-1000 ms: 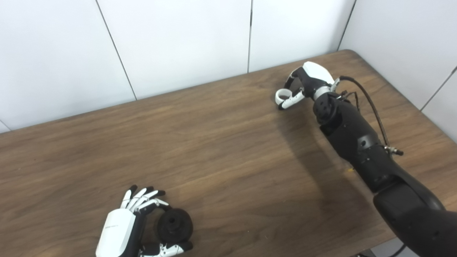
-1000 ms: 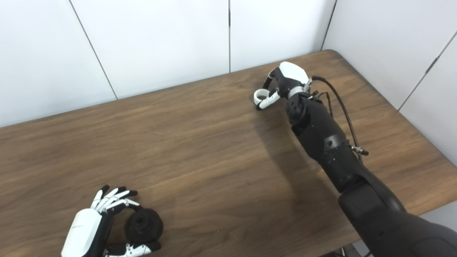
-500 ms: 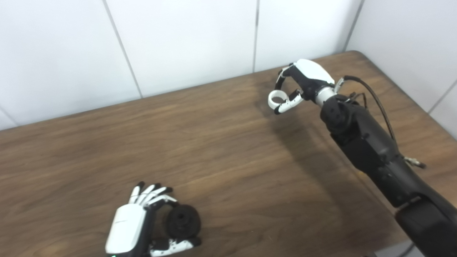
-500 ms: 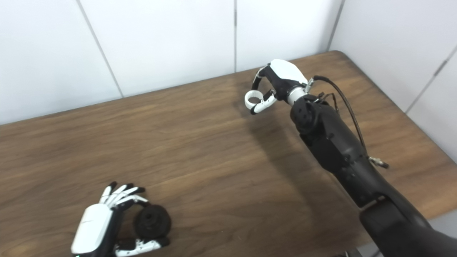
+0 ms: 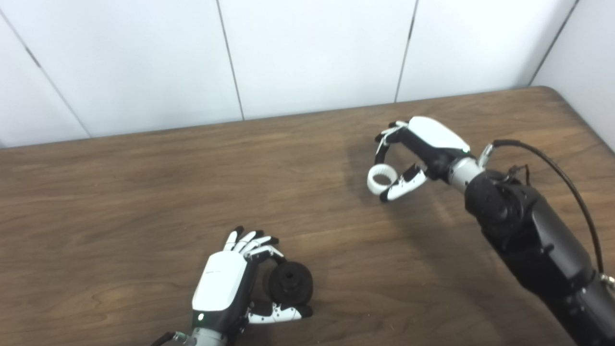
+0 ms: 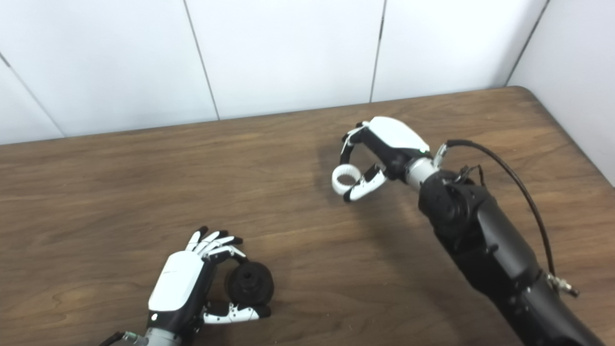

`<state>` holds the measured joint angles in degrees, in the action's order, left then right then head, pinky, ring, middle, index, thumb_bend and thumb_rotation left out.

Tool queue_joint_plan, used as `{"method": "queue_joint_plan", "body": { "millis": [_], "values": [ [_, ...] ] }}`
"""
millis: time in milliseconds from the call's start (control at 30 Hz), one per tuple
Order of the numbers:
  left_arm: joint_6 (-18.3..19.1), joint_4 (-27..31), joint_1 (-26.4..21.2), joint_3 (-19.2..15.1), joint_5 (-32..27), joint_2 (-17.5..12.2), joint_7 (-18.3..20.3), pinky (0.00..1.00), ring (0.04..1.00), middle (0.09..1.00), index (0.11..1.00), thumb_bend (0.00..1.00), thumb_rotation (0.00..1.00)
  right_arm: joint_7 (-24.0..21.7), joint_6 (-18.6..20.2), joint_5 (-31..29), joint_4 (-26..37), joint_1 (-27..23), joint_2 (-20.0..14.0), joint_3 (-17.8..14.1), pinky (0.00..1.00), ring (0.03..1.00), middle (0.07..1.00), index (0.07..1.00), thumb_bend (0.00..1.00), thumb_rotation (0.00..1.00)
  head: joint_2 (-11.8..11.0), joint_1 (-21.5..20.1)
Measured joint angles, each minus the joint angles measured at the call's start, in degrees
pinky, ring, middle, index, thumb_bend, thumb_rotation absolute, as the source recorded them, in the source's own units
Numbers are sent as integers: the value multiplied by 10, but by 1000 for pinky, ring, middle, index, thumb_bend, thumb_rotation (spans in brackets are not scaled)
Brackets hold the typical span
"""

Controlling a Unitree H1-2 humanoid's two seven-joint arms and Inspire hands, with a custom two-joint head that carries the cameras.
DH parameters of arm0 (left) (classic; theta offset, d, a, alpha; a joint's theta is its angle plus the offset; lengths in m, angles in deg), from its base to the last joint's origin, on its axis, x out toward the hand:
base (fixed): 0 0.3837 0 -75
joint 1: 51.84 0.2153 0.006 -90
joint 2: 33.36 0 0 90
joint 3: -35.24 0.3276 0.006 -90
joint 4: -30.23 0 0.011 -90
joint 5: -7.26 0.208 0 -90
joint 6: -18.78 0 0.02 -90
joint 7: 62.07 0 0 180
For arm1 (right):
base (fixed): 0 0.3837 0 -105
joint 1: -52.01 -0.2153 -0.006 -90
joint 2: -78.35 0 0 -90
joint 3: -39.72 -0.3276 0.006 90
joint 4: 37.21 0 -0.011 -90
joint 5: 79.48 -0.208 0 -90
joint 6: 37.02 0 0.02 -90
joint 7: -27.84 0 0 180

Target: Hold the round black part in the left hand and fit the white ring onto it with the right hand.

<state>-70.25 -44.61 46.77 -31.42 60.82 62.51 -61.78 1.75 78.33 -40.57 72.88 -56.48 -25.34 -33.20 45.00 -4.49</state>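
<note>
My left hand (image 5: 226,283) is at the front of the wooden table (image 5: 144,192), shut on the round black part (image 5: 290,283), held between fingers and thumb with its centre hole facing up and toward me. My right hand (image 5: 423,149) is above the table's middle right, shut on the white ring (image 5: 382,176), pinched between fingers and thumb. The ring hangs in the air, well to the right of and beyond the black part. Both also show in the right eye view: the black part (image 6: 249,284) and the ring (image 6: 346,176).
White wall panels (image 5: 312,48) stand behind the table. The table's right edge (image 5: 591,129) runs near the right arm. A black cable (image 5: 552,163) loops off the right forearm (image 5: 533,230).
The camera has swung left and down, shifting the whole picture. The right hand has lifted the white ring off the table and carried it toward the middle. The left hand keeps holding the black part.
</note>
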Motion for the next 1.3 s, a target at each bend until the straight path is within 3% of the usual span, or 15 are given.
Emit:
{"method": "queue_joint_plan", "body": {
  "millis": [167,400,667,933,1300],
  "values": [
    [7,0,-3,8,7,6,0,1000,896,804,484,525,57,-30,-2,2,44,19,14,15,1000,948,852,483,525,136,6,18],
    [12,-10,-15,20,22,20,0,1000,894,800,484,525,58,-34,-14,2,84,42,39,18,1000,973,868,483,523,139,15,48],
    [21,-16,-20,27,30,31,-3,1000,900,804,484,525,58,-69,-15,12,126,50,41,38,1000,984,878,483,523,140,29,73],
    [31,-21,-29,35,41,37,0,1000,899,802,484,525,57,-107,-16,16,162,51,60,47,1000,986,879,483,524,136,43,80],
    [39,-21,-35,36,41,40,5,1000,897,798,483,525,58,-135,-21,26,165,50,74,57,1000,983,874,482,524,137,55,79]
  ]
}}
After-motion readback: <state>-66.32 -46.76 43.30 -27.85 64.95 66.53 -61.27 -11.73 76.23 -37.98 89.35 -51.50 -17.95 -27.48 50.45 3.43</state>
